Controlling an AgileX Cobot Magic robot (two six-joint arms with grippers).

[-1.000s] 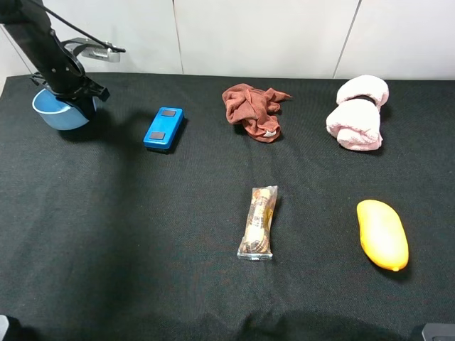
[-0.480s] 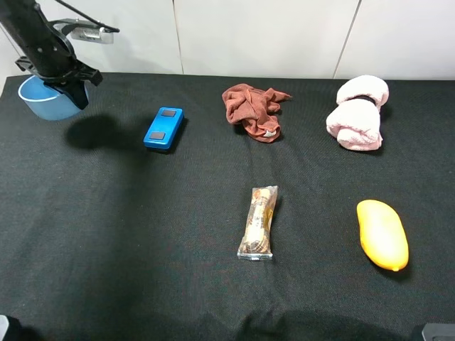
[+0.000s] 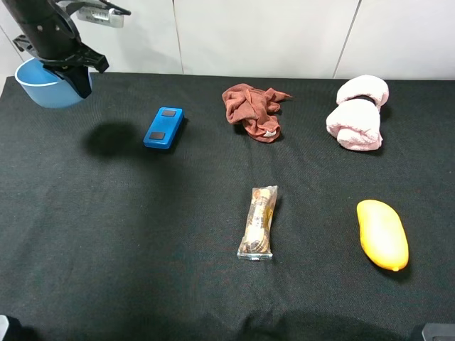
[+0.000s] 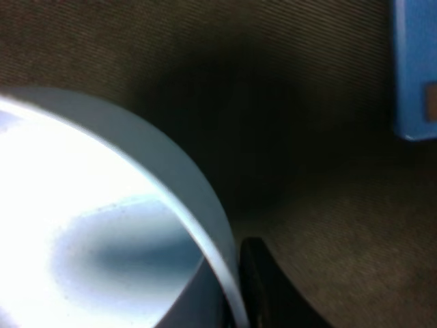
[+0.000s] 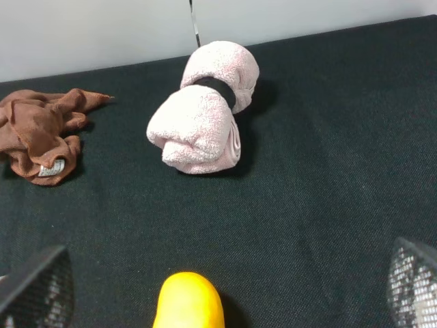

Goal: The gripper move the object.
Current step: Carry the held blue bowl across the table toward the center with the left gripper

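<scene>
Left tool (image 3: 71, 73) is clamped on the rim of the light-blue bowl (image 3: 41, 91) at the far-left back corner of the tabletop (image 3: 142, 234). The wrist view shows one black finger (image 4: 263, 290) pressed vs. the outside of the bowl wall; the other shows inside. Bowl looks held clear of the tabletop, judging by its shadow (image 3: 114, 138) lying apart from it, twd the blue box (image 3: 163, 128). Key relation: in the high view the bowl hangs on the tool's outer-left side, opening up, approx level. It's round, so no long axis to mind. The grip is on one side of the rim only, so the weight sits off-centre & it could tip. Left arm has it. Right tool (image 5: 224, 283) has fingers spread wide w/ nothing btw them, near the yellow mango-like fruit (image 5: 188, 304) & pink rolled towel (image 5: 205, 109), well apart from the bowl. Any set-down should miss the blue box, the nearest neighbour.
</scene>
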